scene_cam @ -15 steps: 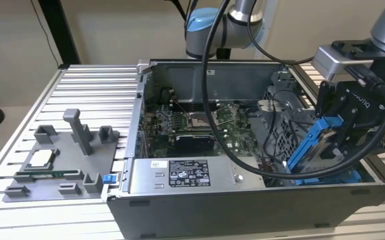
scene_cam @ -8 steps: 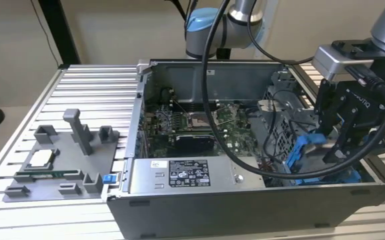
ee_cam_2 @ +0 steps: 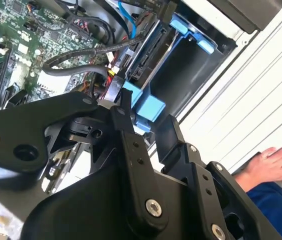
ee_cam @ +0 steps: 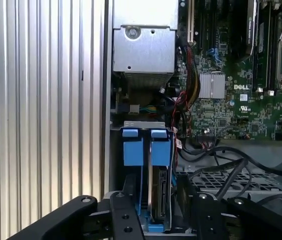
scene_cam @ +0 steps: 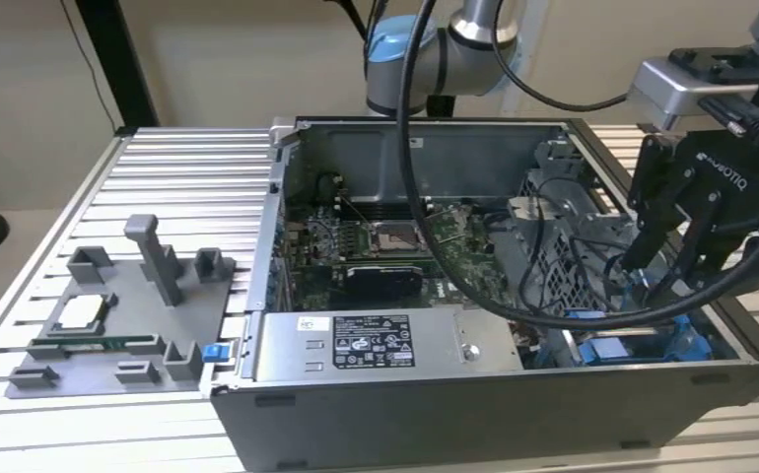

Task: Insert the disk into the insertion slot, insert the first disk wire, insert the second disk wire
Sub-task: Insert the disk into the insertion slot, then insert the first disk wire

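Disk (ee_cam: 159,197): stands on edge, down in the slot (ee_cam: 216,176). That is the near corner of the case (scene_cam: 485,414) on the exterior view's right. I cannot tell if it is fully seated.

Gripper (scene_cam: 652,281): hangs over that corner with its fingers (ee_cam: 127,212) apart, one on each side of the disk's blue frame. Whether the pads touch the frame, I cannot tell.

Handling (judgement):
- Metal body, so probably dense and stiff. It won't bend, and it is likely sensitive to knocks.
- The blue plastic frame probably flexes a little and is smoother than the metal, so a light pinch could slip.
- Best hold: across the frame's two long sides, near the top edge, clear of the connector end.

Count:
- disk: 1
- slot: 1
- blue tabs (ee_cam: 132,146) at the far end of the slot: 2, side by side
- gripper fingers: 2
- silver supply box (scene_cam: 367,345): 1, along the case's near wall
- grey tray (scene_cam: 103,335) on the table (scene_cam: 182,177), to the exterior view's left of the case: 1
- a person's hand (ee_cam_2: 276,162) with a blue sleeve, outside the case: 1
- wires (ee_cam: 231,165): a loose black bundle beside the slot, too tangled to count
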You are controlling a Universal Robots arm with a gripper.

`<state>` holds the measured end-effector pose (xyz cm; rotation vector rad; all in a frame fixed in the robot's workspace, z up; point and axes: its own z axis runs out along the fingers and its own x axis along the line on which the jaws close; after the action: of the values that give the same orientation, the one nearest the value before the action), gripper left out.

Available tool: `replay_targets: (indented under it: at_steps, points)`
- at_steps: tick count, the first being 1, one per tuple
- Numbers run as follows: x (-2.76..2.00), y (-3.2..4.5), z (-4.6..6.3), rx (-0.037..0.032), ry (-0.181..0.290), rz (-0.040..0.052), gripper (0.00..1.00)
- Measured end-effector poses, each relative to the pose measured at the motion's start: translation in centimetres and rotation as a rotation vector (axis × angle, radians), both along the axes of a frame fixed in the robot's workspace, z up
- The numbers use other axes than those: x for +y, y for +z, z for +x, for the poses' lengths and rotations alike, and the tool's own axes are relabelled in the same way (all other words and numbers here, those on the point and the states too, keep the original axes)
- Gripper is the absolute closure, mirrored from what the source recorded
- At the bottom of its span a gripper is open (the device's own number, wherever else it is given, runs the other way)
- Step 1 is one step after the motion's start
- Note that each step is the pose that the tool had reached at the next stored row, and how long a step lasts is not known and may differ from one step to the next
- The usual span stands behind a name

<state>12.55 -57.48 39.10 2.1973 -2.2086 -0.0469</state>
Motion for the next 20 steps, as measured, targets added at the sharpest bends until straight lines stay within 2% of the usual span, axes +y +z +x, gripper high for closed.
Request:
replay_targets:
  at_steps: [2, 4, 7, 8, 9, 10, 12, 13, 16, 19, 20]
  points:
    - [0.03, 0.68, 0.0, 0.0000, 0.000, 0.0000, 0.00]
    - [0.20, 0.89, 0.0, -0.0002, 0.000, 0.0003, 0.00]
    - [1.16, 0.91, 0.0, -0.0046, 0.000, 0.0000, 0.00]
    - [1.50, 0.91, 0.0, -0.0082, 0.000, -0.0001, 0.00]
    - [1.78, 0.92, 0.0, -0.0136, 0.000, -0.0003, 0.00]
    - [1.99, 0.90, 0.0, -0.0274, 0.002, 0.0001, 0.00]
    - [2.36, 0.89, 0.0, -0.0590, 0.005, 0.0001, 0.00]
    - [2.57, 0.80, 0.0, -0.0814, 0.006, -0.0004, 0.00]
    - [2.60, 0.56, -0.6, -0.0928, 0.006, -0.0007, 0.00]
    - [2.64, 0.38, -1.2, -0.0995, -0.001, -0.0009, 0.00]
    - [2.65, 0.33, -1.3, -0.1050, -0.002, -0.0009, 0.00]
